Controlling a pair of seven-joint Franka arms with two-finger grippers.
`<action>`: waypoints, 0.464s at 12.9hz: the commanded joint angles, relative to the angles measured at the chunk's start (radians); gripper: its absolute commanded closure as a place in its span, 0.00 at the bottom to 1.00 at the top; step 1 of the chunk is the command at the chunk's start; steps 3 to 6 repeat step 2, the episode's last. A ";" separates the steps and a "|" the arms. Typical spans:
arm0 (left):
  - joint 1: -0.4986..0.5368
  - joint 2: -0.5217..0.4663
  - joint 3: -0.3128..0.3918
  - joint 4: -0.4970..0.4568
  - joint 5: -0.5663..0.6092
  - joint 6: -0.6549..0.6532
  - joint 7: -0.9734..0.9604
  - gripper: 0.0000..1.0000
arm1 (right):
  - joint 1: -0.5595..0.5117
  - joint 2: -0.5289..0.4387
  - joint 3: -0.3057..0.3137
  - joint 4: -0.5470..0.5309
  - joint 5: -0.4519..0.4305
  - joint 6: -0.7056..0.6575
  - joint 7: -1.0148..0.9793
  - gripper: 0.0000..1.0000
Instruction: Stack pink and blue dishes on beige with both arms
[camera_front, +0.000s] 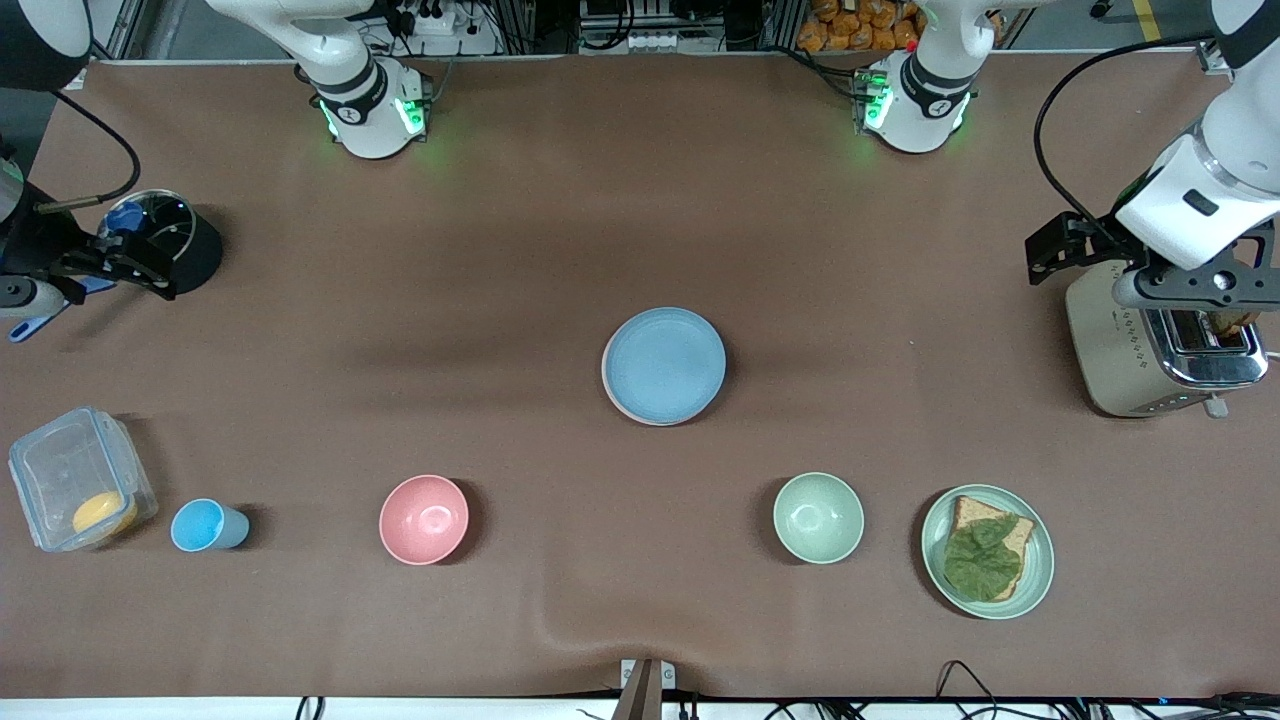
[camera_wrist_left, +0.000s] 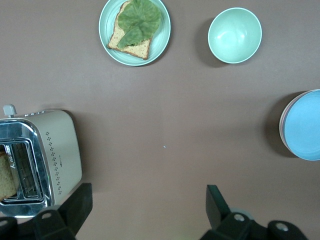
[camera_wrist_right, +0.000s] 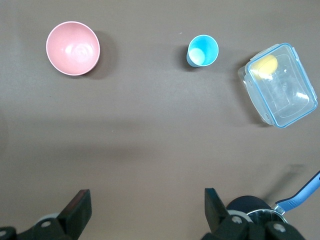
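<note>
The left gripper, fingers spread and empty, hangs over the toaster; the right gripper, equally open, waits above a dark pot. Midway between them sits the blue plate, stacked with pink and beige edges showing beneath. Stiff, smooth, probably breakable; grip by the rim.

Light blue plate sits on top with a pinkish rim peeking out underneath. Pink bowl, blue cup, pale green bowl, all on a brown counter.

No legible text or labels
</note>
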 joint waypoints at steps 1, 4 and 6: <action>0.010 -0.026 0.023 0.000 -0.028 -0.023 0.016 0.00 | -0.016 -0.014 0.016 -0.011 -0.015 -0.007 0.018 0.00; 0.010 -0.028 0.024 0.000 -0.042 -0.023 0.013 0.00 | -0.018 -0.011 0.016 -0.016 -0.015 -0.010 0.019 0.00; 0.010 -0.028 0.024 0.000 -0.042 -0.023 0.013 0.00 | -0.018 -0.011 0.016 -0.016 -0.015 -0.010 0.019 0.00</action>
